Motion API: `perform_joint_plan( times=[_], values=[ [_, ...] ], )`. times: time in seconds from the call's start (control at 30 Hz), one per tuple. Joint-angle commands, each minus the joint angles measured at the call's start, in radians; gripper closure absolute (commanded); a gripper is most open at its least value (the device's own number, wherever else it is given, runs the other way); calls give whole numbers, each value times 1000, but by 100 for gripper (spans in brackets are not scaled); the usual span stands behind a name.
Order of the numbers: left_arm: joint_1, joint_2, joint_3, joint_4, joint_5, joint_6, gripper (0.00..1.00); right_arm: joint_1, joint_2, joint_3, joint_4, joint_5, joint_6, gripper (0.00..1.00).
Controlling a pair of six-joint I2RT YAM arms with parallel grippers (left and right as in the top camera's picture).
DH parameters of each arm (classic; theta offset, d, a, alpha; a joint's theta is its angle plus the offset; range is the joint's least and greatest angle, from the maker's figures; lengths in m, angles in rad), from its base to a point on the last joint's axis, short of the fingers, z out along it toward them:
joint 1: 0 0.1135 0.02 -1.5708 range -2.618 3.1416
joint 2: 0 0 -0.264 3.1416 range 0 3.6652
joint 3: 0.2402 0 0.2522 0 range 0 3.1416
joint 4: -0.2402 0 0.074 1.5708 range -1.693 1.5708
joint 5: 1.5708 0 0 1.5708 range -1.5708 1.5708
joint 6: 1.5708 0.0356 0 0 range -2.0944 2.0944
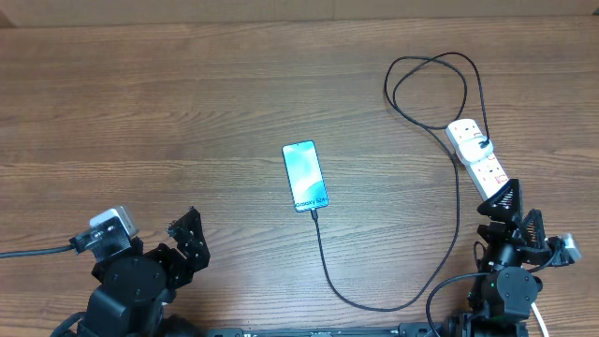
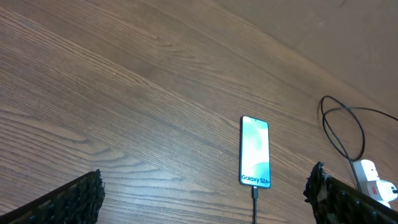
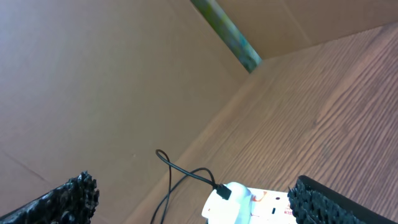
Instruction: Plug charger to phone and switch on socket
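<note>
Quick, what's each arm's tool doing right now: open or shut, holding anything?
Left tool: open, holding nothing.
Right tool: open, holding nothing.

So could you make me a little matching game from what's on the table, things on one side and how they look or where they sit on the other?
Things:
1. phone
2. socket
3. charger
4. left gripper

Descriptions:
A. open, holding nothing
B. thin, black, looping
C. white, at the right side of the table
D. screen lit, lying mid-table

Pairs: 1-D, 2-C, 3-B, 4-A
</note>
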Motion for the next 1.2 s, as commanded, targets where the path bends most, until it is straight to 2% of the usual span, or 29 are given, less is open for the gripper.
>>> perform_joint_plan(
  times=[0.0, 0.23, 0.3, 0.4, 0.5, 0.57, 1.17],
  values=[
    [-8, -4, -5, 0, 1, -16, 0, 4, -8, -11, 8, 8, 3, 0],
    [-8, -4, -5, 0, 1, -16, 0, 4, -8, -11, 11, 8, 1, 0],
    [-8, -4, -5, 0, 1, -16, 1, 4, -8, -11, 7, -14, -39, 0],
    [-8, -4, -5, 0, 1, -16, 0, 4, -8, -11, 2, -119, -237, 0],
    [-8, -4, -5, 0, 1, -16, 1, 4, -8, -11, -12, -255, -492, 0],
    [-8, -4, -5, 0, 1, -16, 0, 4, -8, -11, -16, -287, -555, 0],
    [-8, -4, -5, 0, 1, -16, 1, 4, -8, -11, -19, -286, -555, 0]
  ],
)
